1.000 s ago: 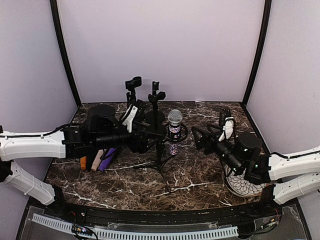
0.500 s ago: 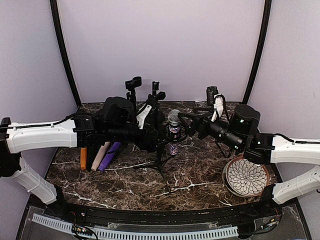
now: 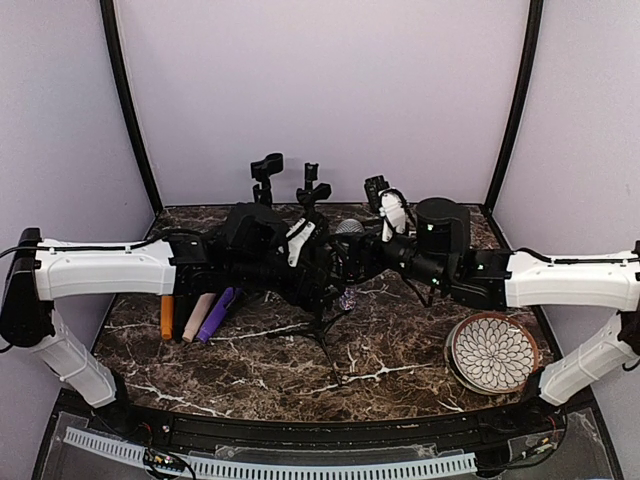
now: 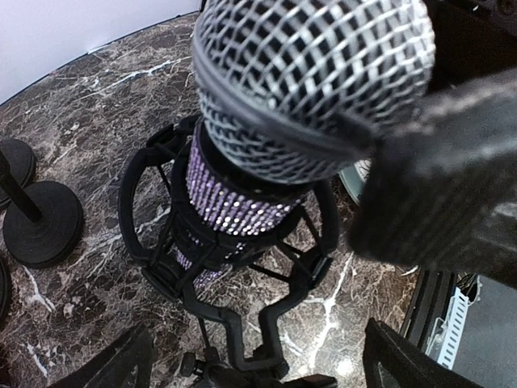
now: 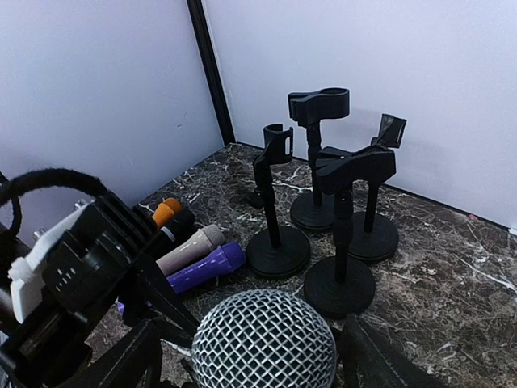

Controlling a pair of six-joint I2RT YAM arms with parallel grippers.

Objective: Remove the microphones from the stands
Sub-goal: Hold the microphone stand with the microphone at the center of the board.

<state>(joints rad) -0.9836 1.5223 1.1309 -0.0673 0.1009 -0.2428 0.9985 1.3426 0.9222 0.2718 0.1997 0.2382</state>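
Flanking microphone (image 4: 311, 81), left end effector (image 4: 258, 368), right end effector (image 5: 250, 357) spread, seemingly untouching.

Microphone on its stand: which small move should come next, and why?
Probably close the right end effector on the microphone. Its open jaws flank the mesh head, while the purple body sits in the cradle of the stand. The left end effector, also open, grips nothing.

Silver mesh microphone head (image 5: 264, 339) low between pincer fingers (image 5: 367, 360), four black stands (image 5: 338, 279) behind, coloured microphones (image 5: 198, 252) left.
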